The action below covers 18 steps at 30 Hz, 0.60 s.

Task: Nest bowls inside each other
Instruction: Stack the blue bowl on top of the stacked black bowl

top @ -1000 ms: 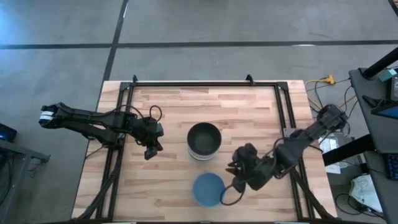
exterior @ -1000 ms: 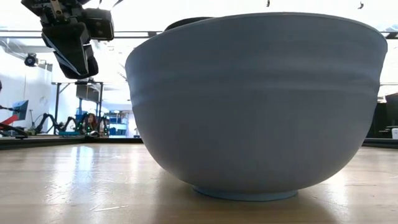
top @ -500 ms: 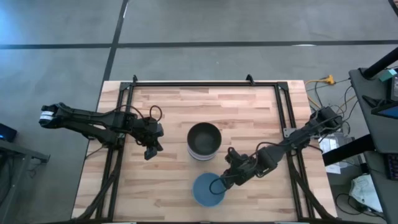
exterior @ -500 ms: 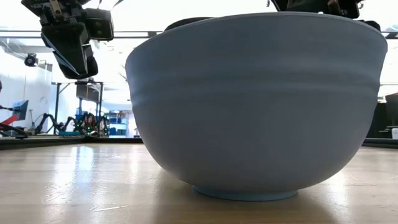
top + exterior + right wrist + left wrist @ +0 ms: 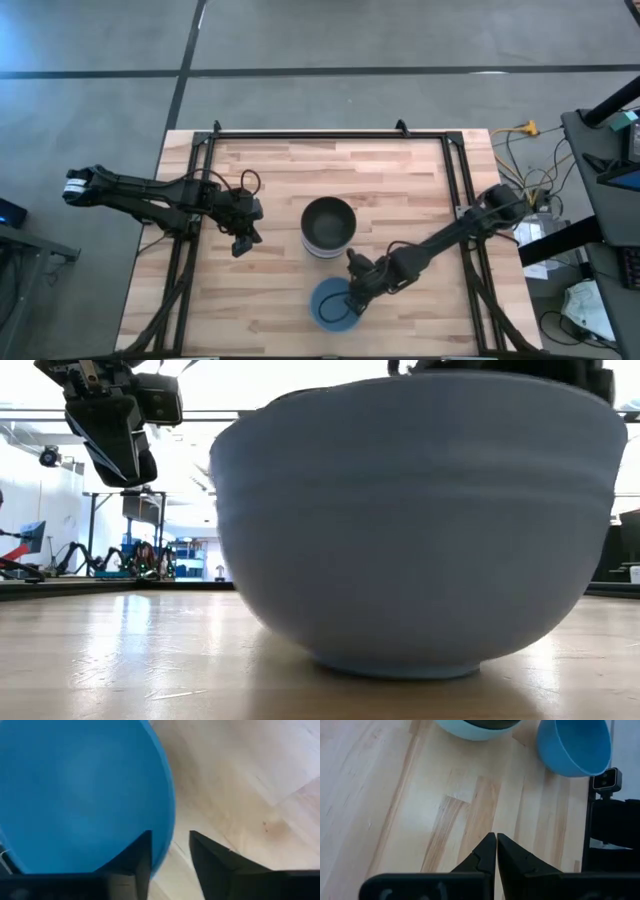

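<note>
A blue bowl (image 5: 328,305) stands upright on its foot near the table's near edge and fills the low view (image 5: 410,530). Behind it, a stack of nested bowls (image 5: 328,228) with a black one on top rests mid-table. My right gripper (image 5: 351,297) is open and low over the blue bowl's right rim. In the right wrist view (image 5: 170,835) one finger is inside the bowl and one outside. My left gripper (image 5: 243,241) is shut and hovers left of the stack, touching nothing (image 5: 496,836). My right gripper comes from above and the table's right, its fingers astride the blue bowl's right rim (image 5: 171,827): one finger (image 5: 142,852) inside the hollow, the other (image 5: 210,855) outside. A gap shows beside the rim; whether either finger touches the wall, I cannot tell.
A black metal frame (image 5: 330,133) runs along the table's far edge and both sides. A small black camera (image 5: 605,779) sits at the near edge beside the blue bowl. Bare wood lies left of the bowls and toward the far edge.
My right gripper has swung toward the table's left, from right of the blue bowl to over its right rim, and has come down so its fingers straddle the rim. The blue bowl has shifted slightly in the low view. The left arm has kept still.
</note>
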### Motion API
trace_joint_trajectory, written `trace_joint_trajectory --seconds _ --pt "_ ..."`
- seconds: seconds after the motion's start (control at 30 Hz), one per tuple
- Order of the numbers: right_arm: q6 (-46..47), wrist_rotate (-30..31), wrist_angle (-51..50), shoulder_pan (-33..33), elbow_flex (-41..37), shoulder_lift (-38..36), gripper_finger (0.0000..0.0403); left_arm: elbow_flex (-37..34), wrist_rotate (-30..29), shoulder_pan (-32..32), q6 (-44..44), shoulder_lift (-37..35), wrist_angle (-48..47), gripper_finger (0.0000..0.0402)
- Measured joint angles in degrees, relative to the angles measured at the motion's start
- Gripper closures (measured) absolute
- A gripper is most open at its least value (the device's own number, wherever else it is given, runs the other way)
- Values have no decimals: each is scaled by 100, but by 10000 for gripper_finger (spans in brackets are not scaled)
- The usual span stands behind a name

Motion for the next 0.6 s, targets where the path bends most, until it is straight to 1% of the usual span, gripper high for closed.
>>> trace_joint_trajectory --seconds 0.1,0.2,0.23,0.37,0.47,0.53,0.6 --pt "-170 -76 -216 -58 152 72 321 0 10 0 0 0 1 402" --pt "-510 -72 -539 -126 294 -36 376 0 12 0 0 0 -1 402" --pt "-663 -100 -660 -163 350 -103 384 0 14 0 0 0 -1 402" --pt "-1144 -137 -1462 -374 663 -532 389 0 17 0 0 -2 -3 402" --pt "-1561 -289 -1879 -608 1022 -928 392 14 21 0 0 -2 -7 402" --pt "-1796 -294 -2129 -814 1353 -1187 392 34 32 0 0 -2 -1 402" --pt "-2057 -171 -2319 -1069 1779 -1396 393 39 32 0 2 -2 19 402"
